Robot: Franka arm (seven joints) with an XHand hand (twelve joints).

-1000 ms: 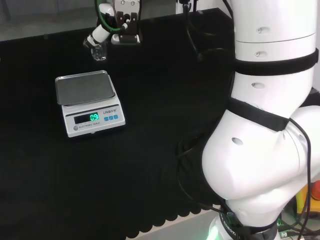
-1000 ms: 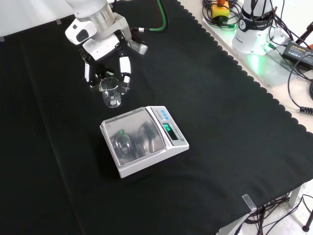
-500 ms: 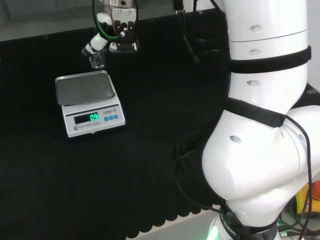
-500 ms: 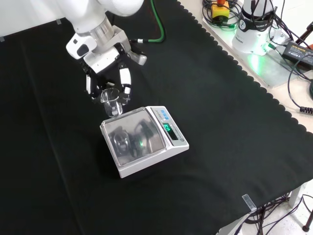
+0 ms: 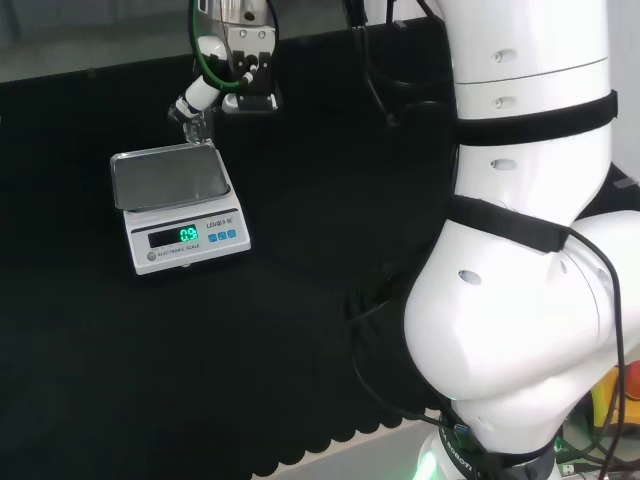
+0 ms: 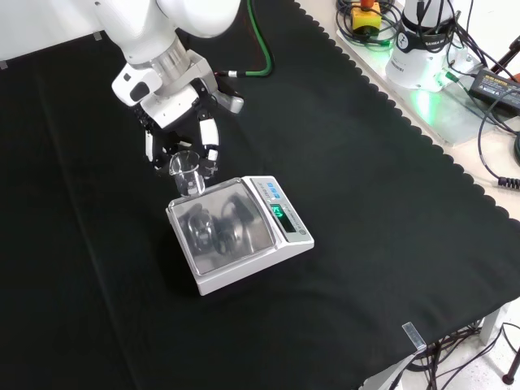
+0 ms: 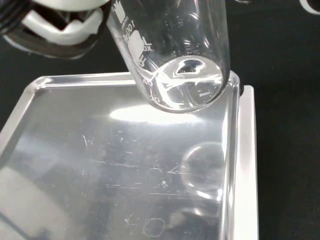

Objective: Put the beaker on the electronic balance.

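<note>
One small clear glass beaker (image 6: 186, 173) is held in the black and white hand (image 6: 180, 134), whose fingers (image 6: 210, 140) are curled round its upper wall on either side. In the front view the beaker hangs below the palm, upright or nearly so, at the far edge of the white electronic balance (image 6: 240, 236) with its shiny metal weighing pan (image 6: 221, 231). In the head view the beaker (image 5: 196, 125) sits under the hand (image 5: 236, 70), just above the pan's far right corner (image 5: 205, 152).

In the wrist view the beaker's round base (image 7: 186, 87) is over a corner of the pan (image 7: 125, 165), close to the raised rim, and a faint reflection of it shows on the metal beneath. The base appears clear of the pan surface, though contact cannot be ruled out. Printed graduations are visible on the glass wall. No contents can be made out in the beaker.

The balance stands on the black cloth (image 6: 366, 187) covering the bench, with its green lit display (image 5: 187, 235) and blue buttons on the front panel. A green cable (image 6: 264, 45) loops through the air from the arm to the hand in the front view.
</note>
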